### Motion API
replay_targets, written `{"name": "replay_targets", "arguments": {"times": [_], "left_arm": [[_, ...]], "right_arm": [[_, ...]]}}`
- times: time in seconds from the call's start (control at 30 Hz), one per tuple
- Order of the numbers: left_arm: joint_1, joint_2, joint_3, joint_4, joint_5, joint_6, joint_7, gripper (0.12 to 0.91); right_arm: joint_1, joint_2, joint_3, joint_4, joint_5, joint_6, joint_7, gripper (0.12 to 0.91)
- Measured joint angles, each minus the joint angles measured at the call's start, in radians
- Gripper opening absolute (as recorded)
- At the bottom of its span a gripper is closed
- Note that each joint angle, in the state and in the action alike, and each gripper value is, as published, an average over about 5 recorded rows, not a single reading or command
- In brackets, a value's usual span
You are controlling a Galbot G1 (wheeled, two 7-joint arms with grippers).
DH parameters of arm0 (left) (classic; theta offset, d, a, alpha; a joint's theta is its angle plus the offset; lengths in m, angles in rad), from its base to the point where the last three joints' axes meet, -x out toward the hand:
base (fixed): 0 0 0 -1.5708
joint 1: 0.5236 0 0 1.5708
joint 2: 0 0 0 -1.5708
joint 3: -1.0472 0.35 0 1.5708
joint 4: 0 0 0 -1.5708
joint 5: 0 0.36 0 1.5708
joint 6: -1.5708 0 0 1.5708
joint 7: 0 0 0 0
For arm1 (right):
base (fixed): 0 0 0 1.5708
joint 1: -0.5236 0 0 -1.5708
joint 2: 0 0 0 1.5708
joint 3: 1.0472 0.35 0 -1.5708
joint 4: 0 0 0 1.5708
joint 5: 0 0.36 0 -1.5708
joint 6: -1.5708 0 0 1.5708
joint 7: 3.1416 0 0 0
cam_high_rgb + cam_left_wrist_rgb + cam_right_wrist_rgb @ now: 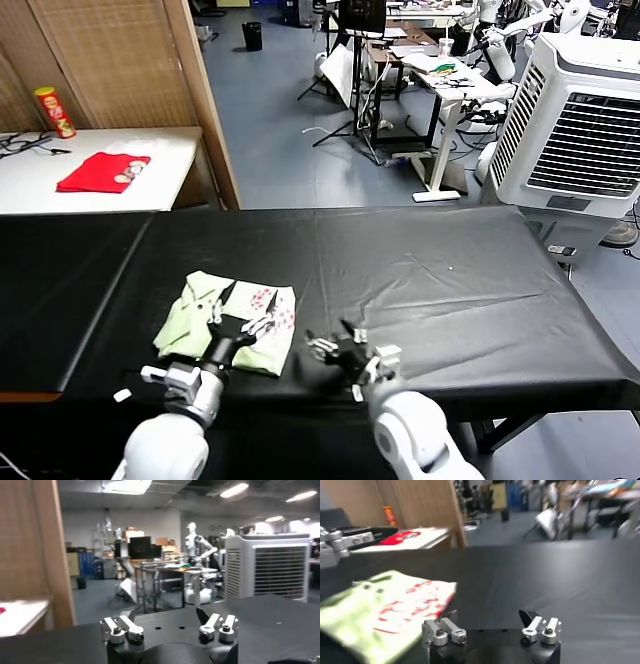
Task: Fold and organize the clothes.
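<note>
The pale light-green T-shirt (232, 320) lies folded into a small bundle on the black table (440, 280), near the front left, with its pink-red print facing up. It also shows in the right wrist view (385, 610). My left gripper (243, 318) is open and empty, hovering over the bundle's near part. My right gripper (335, 342) is open and empty, just right of the bundle, above the cloth of the table. Its fingers (442, 628) hold nothing.
A folded red garment (103, 172) and a red can (54, 111) sit on the white side table at the far left. A wooden partition (205, 90) stands behind. A white air cooler (575, 130) stands at the far right. Desks and stands fill the background.
</note>
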Motion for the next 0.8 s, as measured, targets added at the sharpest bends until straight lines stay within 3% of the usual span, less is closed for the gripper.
{"name": "replay_targets", "arguments": {"times": [0.23, 0.33, 0.5, 0.6, 0.67, 0.8], "left_arm": [[0.045, -0.009, -0.045, -0.018, 0.002, -0.014, -0.025, 0.798], [0.063, -0.016, -0.067, -0.027, 0.0, -0.019, -0.032, 0.798], [0.099, -0.027, -0.103, -0.038, 0.0, -0.036, -0.034, 0.798], [0.12, -0.034, -0.123, -0.043, 0.003, -0.047, -0.035, 0.798], [0.133, -0.038, -0.135, -0.045, 0.004, -0.053, -0.036, 0.798], [0.158, -0.043, -0.16, -0.044, 0.004, -0.066, -0.041, 0.798]], "right_arm": [[0.085, 0.047, -0.049, -0.106, 0.099, -0.009, 0.029, 0.775], [0.102, 0.06, -0.061, -0.141, 0.112, -0.006, 0.028, 0.665], [0.125, 0.067, -0.074, -0.184, 0.121, 0.004, 0.018, 0.385], [0.138, 0.064, -0.073, -0.204, 0.102, 0.02, -0.006, 0.221], [0.148, 0.056, -0.068, -0.216, 0.061, 0.04, -0.035, 0.152], [0.175, 0.011, -0.05, -0.238, -0.097, 0.113, -0.115, 0.134]]}}
